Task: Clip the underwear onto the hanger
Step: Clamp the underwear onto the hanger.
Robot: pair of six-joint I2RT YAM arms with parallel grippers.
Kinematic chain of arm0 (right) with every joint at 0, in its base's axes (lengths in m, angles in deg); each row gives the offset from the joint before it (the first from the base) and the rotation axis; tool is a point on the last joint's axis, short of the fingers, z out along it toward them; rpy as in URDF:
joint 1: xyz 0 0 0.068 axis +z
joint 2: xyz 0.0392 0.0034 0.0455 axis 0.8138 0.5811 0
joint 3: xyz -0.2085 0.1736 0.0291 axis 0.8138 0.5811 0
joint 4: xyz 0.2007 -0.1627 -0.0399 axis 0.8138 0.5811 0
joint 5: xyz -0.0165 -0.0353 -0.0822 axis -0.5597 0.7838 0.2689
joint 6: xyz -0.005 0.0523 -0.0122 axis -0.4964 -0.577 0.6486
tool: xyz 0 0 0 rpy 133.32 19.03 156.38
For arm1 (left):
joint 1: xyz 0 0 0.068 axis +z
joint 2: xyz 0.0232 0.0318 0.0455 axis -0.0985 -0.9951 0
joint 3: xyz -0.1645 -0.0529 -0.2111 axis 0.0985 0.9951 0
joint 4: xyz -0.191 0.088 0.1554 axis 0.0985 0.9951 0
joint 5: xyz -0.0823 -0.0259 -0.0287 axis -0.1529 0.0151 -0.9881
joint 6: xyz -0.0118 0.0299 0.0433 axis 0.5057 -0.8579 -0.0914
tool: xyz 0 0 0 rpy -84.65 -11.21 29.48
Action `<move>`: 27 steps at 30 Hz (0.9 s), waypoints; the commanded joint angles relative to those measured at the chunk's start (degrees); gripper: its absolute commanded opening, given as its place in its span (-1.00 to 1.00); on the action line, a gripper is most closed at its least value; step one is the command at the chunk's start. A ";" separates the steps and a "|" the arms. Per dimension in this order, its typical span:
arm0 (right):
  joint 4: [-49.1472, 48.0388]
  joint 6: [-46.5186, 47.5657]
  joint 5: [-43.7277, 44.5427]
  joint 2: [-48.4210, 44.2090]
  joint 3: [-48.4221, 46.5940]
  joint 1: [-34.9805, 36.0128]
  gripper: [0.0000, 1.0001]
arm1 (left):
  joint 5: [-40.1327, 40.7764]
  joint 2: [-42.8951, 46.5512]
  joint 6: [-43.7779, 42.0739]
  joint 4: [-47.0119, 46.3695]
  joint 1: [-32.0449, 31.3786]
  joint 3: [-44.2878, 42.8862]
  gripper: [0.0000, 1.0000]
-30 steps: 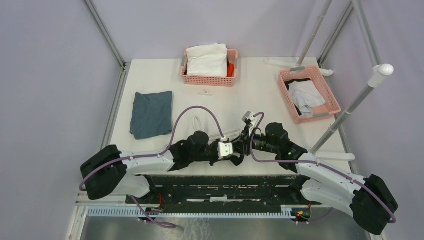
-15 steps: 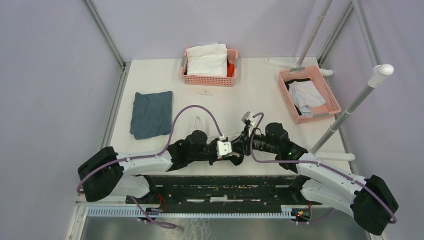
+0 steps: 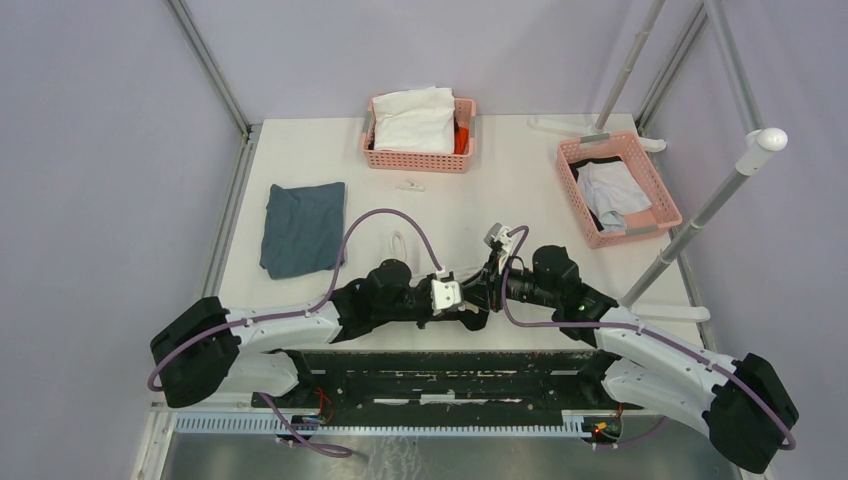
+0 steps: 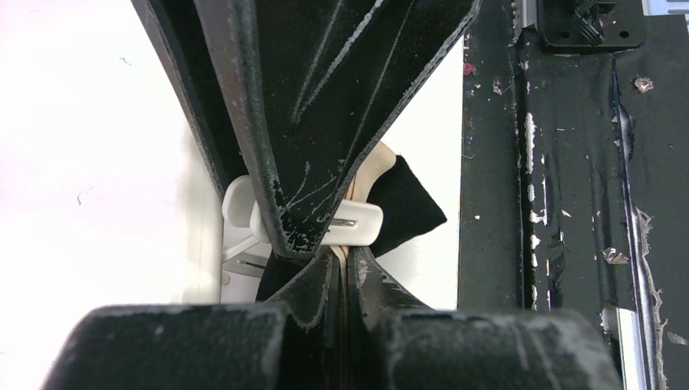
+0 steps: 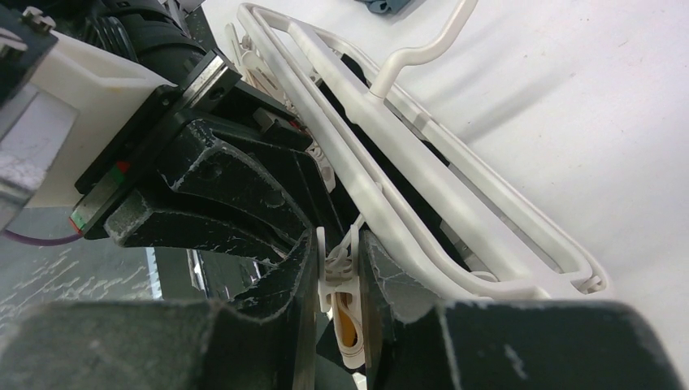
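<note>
Black underwear (image 4: 406, 207) bunches at the table's (image 3: 300, 150) six o'clock edge, against the white hanger (image 5: 422, 195). My left gripper (image 4: 345, 272) is pinched tight on the tan waistband (image 4: 370, 166) — my right gripper (image 5: 340, 244) squeezes a white clip (image 5: 337, 284). A blue-grey cloth (image 3: 303, 228) lies at ten o'clock.

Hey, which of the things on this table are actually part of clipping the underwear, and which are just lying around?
In the job:
- underwear, pinched in the left tool
- hanger
- clip, squeezed by the right tool

Lying about:
- folded blue-grey cloth
- pink basket holding a white garment
- second pink basket, at the right
</note>
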 commanded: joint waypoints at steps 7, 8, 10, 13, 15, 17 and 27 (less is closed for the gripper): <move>-1.43 0.84 -1.78 -1.56 -2.58 1.07 -0.91 | -1.55 2.65 1.68 -6.00 0.47 -1.75 -0.95; -1.42 0.80 -1.72 -1.62 -2.57 1.07 -0.91 | -1.57 2.71 1.75 -6.08 0.49 -1.77 -0.95; -1.34 0.88 -1.68 -1.62 -2.51 1.09 -0.91 | -1.55 2.90 1.80 -6.09 0.48 -1.54 -0.95; -1.22 0.88 -1.70 -1.62 -2.42 1.14 -0.90 | -1.48 3.27 1.82 -6.22 0.50 -1.31 -0.95; -1.23 0.92 -1.70 -1.71 -2.36 1.16 -0.90 | -1.47 3.53 1.87 -6.31 0.51 -1.19 -0.95; -1.22 0.97 -1.68 -1.78 -2.40 1.21 -0.90 | -1.32 3.72 1.92 -6.35 0.58 -1.17 -0.94; -1.13 0.97 -1.80 -1.95 -2.38 1.27 -0.81 | -0.97 3.76 2.07 -6.88 0.62 -0.69 -0.95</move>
